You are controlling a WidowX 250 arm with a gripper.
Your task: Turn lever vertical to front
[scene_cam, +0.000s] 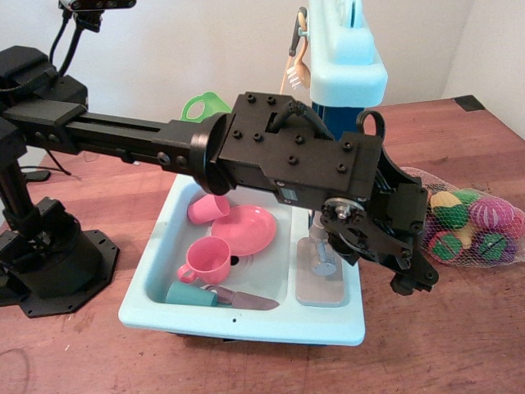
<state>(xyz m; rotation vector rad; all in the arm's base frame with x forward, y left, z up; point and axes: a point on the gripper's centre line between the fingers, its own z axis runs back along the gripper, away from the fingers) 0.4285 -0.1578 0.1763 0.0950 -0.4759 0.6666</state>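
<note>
Apparently the arm is in the approach or early contact step: its black tool [408,275] hangs over the right side of the pale blue toy sink [246,320], just past the grey faucet spout [321,256] on the sink's flat right ledge. As for the lever [316,220], only a sliver of grey shows under the arm's wrist housing, right behind the spout, and I cannot say whether that sliver is the lever itself or part of the faucet base; its rod and which way it points are hidden. Whether the tool's fingers stand apart or together I cannot tell, since the view takes them from the side and the tips merge into one dark shape; nothing shows between them. If the lever is not yet engaged, the next move calls for bringing the fingertips down beside the rod and sweeping it toward the sink's front edge without knocking the spout. Inside the basin lie a pink plate [244,229], two pink cups [208,261], a teal cup [191,295] and a toy knife [244,300]. A mesh bag of toy vegetables [472,223] rests on the wooden tabletop [459,345] just right of the tool. A green object behind the arm is mostly covered
</note>
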